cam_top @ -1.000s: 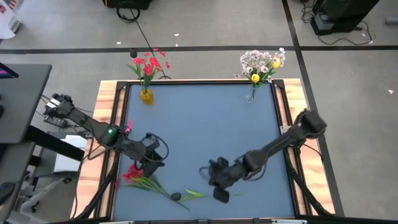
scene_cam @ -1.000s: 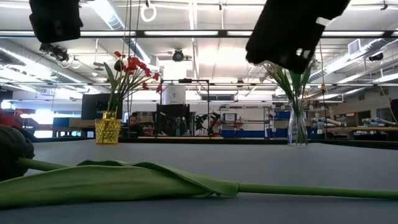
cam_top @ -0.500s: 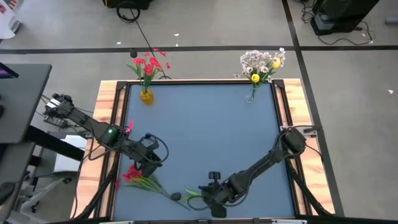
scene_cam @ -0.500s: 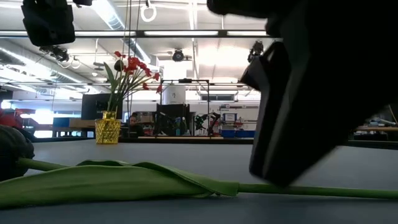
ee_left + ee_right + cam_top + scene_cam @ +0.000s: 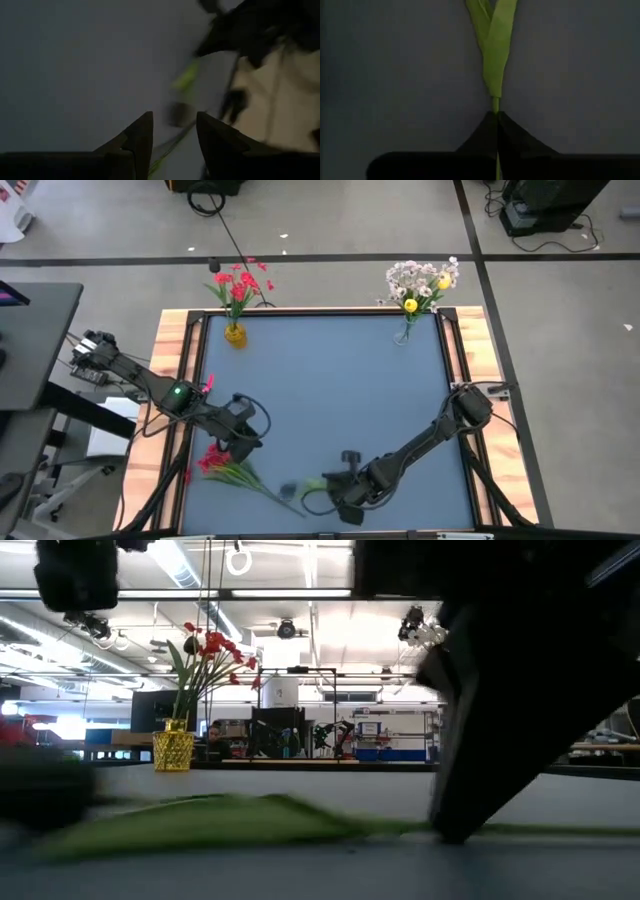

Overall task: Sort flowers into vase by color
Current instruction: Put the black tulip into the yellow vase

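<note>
Two vases at bench (image 5: 320,380) far edge: one (image 5: 235,333) left, one (image 5: 404,333) right. Loose flowers (image 5: 225,467) near front-left, between both grippers.

Red flowers (image 5: 237,284) stand upright in a yellow vase (image 5: 235,334); white and yellow flowers (image 5: 421,283) fill a clear vase (image 5: 404,334). A red spray (image 5: 222,467) and a dark bloom (image 5: 290,493) lie flat near the front edge.

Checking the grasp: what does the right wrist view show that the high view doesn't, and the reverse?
Only the right wrist view shows the right gripper with its jaws shut on the green stem just below the leaves. Only the high view shows both vases, the red flowers on the table and the left gripper above them. Both show the leafy flower being grasped.
</note>
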`<state>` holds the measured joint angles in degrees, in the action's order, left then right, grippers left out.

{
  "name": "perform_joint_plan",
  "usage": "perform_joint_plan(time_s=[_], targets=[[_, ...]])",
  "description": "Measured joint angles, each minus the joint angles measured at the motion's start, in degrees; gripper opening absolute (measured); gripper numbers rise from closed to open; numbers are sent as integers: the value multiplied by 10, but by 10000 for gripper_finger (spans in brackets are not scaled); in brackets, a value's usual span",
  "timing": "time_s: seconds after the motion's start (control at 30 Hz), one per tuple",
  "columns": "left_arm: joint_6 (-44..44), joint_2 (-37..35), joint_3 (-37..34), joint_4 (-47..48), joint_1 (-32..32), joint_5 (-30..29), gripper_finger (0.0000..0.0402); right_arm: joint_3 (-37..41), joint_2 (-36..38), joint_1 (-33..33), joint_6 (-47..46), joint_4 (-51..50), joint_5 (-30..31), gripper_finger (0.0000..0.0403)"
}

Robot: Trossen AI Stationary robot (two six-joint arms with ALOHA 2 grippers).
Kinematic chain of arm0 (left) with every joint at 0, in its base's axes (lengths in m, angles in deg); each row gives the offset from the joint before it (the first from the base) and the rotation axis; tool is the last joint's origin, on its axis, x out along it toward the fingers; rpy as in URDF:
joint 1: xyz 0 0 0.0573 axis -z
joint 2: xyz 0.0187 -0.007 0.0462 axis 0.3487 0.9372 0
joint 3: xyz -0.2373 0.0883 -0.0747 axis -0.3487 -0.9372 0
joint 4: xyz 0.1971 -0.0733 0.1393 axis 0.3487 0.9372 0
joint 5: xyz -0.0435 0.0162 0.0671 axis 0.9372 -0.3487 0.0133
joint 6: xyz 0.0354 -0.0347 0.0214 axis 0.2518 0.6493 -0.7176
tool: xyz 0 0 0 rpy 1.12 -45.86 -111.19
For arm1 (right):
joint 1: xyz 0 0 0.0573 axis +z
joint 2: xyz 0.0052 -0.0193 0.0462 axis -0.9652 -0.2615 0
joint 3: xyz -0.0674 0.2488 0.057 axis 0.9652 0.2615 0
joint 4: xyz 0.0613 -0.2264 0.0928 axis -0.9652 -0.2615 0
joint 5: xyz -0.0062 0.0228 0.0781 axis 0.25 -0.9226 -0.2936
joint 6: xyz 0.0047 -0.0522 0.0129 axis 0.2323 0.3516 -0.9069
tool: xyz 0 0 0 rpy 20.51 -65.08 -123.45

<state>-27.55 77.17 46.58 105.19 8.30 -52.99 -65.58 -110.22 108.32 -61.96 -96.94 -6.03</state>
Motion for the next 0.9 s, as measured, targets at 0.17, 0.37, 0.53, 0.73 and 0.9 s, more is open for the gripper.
perform_joint_plan(time_s=[0.17, 0.37, 0.53, 0.73, 0.9], targets=[[-33, -58, 16, -81, 12, -126, 155, 1, 96, -2, -207, -83, 198, 4], [-183, -102, 22, -120, 14, -279, 155, 8, 214, -9, -270, -91, 393, 2], [-329, -85, 22, -256, -1, -305, 155, 6, 276, -26, -168, -10, 486, 2], [-503, -51, 22, -450, -53, -263, 155, 5, 310, -61, 10, 160, 506, 1], [-562, -27, 22, -546, -109, -134, 159, 7, 309, -86, 150, 259, 445, 0]])
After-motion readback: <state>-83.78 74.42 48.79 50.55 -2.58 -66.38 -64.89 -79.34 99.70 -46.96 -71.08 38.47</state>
